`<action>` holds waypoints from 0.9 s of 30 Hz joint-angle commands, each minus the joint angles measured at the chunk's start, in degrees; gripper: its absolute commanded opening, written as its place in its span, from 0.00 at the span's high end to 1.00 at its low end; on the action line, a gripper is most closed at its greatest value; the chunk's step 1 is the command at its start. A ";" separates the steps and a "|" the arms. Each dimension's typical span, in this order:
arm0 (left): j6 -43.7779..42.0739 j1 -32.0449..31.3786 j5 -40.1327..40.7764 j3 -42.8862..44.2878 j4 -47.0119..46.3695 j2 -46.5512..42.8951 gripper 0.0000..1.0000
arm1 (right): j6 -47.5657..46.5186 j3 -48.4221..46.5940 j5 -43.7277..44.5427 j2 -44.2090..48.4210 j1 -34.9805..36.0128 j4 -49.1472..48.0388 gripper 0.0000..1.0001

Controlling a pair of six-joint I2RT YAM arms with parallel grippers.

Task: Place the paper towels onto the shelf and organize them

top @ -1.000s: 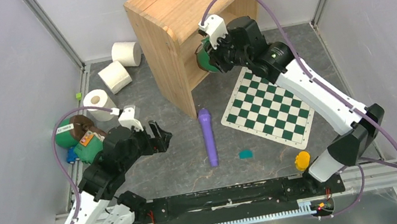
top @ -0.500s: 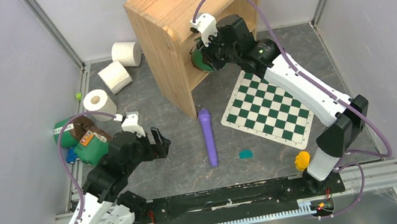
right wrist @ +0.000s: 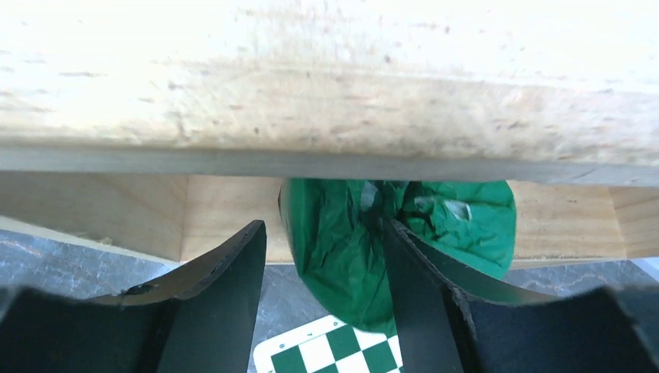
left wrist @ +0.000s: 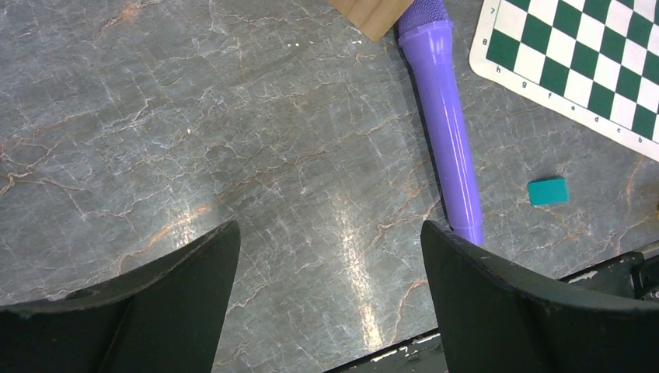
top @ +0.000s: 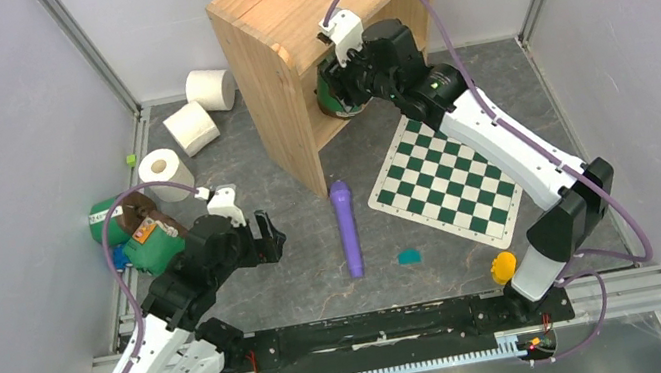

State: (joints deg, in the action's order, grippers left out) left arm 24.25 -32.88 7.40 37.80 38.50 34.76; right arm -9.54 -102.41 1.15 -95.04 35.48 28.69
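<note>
Showing across top external and both wrist views: right gripper [right wrist: 322, 225] apart around green canister [right wrist: 458, 225]; left gripper [left wrist: 328, 228] apart, empty.

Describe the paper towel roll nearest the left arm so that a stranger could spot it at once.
Start at the wooden shelf; left of it, three white paper towels sit on the grey table in a diagonal line running toward the arms. The nearest roll ends that line, just behind the green canisters. It stands out because its hollow core faces the top camera.
</note>
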 commanded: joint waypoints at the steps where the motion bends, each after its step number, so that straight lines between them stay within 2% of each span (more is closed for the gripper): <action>1: -2.63 -0.17 0.05 0.43 -2.20 -0.22 0.08 | 0.31 -0.43 0.70 3.27 0.00 -4.78 0.39; 4: -2.54 -0.16 0.17 0.30 -2.20 -0.19 0.08 | 0.24 0.09 0.70 4.58 0.02 -5.54 0.34; 6: -2.54 -0.17 0.29 0.26 -2.20 -0.17 0.08 | -0.07 1.60 0.99 6.16 0.02 -6.31 0.25; 9: -2.54 -0.16 0.21 0.30 -2.37 0.17 0.08 | -1.01 7.23 2.43 10.37 -0.11 -9.04 0.12; 12: -2.50 -0.16 -0.29 0.50 -2.71 0.72 0.08 | -2.03 16.06 1.22 15.87 -1.83 -14.27 0.03; 17: -2.52 -0.16 -1.01 0.59 -3.51 2.02 0.08 | 0.89 31.73 -6.99 24.89 -9.52 -27.64 0.02; 21: -2.78 -0.21 -1.35 0.86 -4.12 3.33 0.08 | 5.22 36.18 -18.77 26.04 -17.19 -34.17 0.02; 27: -3.24 -0.16 -1.77 1.62 -4.49 5.10 0.08 | 5.46 40.58 -31.37 23.24 -18.76 -45.72 0.02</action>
State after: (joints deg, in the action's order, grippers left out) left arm 23.75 -32.88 6.83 37.80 36.56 39.13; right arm -5.54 -63.55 -18.20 -70.32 16.64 -4.19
